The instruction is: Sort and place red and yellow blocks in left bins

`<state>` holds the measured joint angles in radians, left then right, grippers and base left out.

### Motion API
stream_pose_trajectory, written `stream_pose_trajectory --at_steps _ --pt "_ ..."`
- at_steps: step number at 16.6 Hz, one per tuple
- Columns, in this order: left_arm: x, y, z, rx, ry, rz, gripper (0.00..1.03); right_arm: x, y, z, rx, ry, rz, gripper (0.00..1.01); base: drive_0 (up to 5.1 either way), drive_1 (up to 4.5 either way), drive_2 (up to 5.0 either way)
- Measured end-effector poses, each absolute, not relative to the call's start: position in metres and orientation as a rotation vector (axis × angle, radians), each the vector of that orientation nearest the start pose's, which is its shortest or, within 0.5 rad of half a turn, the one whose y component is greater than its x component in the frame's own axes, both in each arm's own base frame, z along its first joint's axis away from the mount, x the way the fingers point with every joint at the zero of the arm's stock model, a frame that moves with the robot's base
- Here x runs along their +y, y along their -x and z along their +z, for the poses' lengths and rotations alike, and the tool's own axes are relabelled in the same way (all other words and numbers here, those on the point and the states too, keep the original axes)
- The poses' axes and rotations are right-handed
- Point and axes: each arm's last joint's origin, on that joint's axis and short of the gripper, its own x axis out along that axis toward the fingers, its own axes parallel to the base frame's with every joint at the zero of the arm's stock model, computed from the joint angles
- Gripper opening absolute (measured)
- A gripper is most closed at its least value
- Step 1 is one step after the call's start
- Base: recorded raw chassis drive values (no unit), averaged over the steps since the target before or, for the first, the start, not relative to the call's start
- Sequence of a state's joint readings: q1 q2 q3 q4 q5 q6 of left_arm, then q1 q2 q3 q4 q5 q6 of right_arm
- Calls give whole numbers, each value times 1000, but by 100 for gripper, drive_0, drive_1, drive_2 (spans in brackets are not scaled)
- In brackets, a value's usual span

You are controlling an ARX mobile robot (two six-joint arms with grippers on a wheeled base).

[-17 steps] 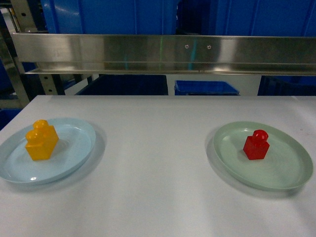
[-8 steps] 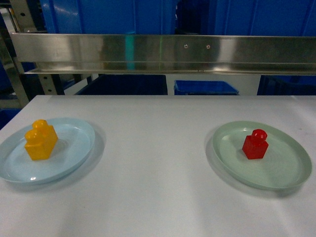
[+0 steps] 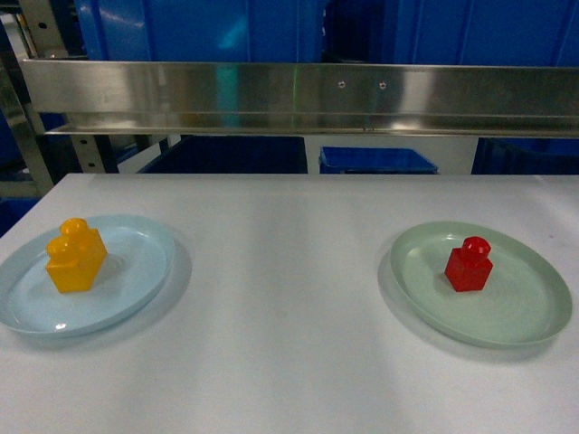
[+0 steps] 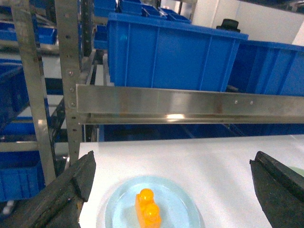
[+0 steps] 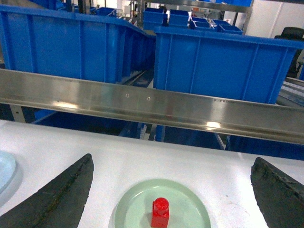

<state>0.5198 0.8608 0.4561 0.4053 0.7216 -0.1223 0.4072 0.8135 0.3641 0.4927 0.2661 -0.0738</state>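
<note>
table (image 3: 289, 271): left plate (image 3: 136, 280) holds stepped block (image 3: 76, 256) | right plate (image 3: 525, 307) holds single-stud block (image 3: 469, 263) | bins (image 3: 199, 29) on shelf (image 3: 298, 98) behind

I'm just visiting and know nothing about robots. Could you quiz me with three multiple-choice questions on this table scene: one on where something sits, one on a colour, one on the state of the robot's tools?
1. Where does the small glossy red plastic brick stand?
A. On the bare white table
B. On the pale green round plate
C. On the steel shelf

2. What colour is the plate under the orange-yellow stepped plastic brick?
A. Pale blue
B. Pink
C. Black

3. How do the left tool and right tool stand?
A. Both clamped on bricks
B. One is lifting a plate
C. Both open, holding nothing

Answers:
1 B: the head view shows the red brick upright inside the green plate's rim.
2 A: the plate beneath the yellow brick is light blue.
3 C: in each wrist view the dark fingers are spread wide at the frame's edges, the bricks lying untouched between them.
</note>
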Motion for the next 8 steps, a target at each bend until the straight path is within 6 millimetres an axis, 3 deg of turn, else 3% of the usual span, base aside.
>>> stream_pose_trajectory --at_steps 3,8 --pt "75 -190 247 82 113 -214 98 66 -188 235 -14 77 111 98 0 0 0" --pt "56 -241 220 200 45 -260 98 39 -233 215 35 97 36 98 0 0 0"
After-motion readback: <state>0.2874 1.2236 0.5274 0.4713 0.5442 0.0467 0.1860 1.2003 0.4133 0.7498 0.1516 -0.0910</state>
